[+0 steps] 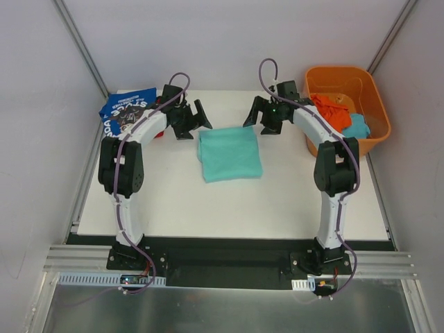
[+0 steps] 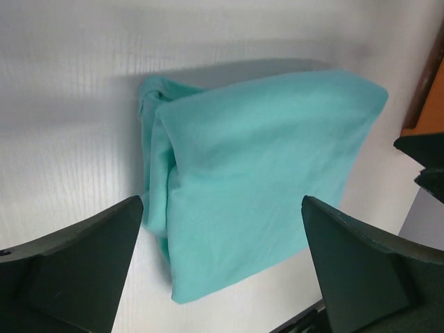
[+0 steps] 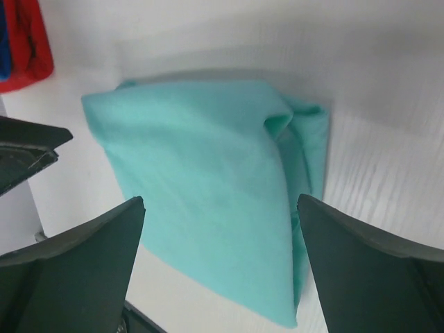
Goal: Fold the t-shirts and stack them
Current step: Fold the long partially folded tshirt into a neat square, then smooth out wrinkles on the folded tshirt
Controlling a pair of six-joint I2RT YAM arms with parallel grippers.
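Counter edges: the white counter (image 1: pixel 229 208) is bare in front of the folded shirt and on both its sides. An orange tub (image 1: pixel 380 118) with cloth in it stands at the far right corner.
Mint-teal t-shirt (image 1: pixel 229 154): folded to a rough square, flat near the middle of the counter, and touching no other thing.
Blue t-shirt (image 1: pixel 127 111): in the far left corner, lettering up, with a red t-shirt (image 3: pixel 24 48) showing at its edge.
Left gripper (image 1: pixel 194 125): spread wide and empty, near the far left corner of the mint-teal t-shirt.
Right gripper (image 1: pixel 259 123): also spread wide and empty, near the far right corner of the mint-teal t-shirt.
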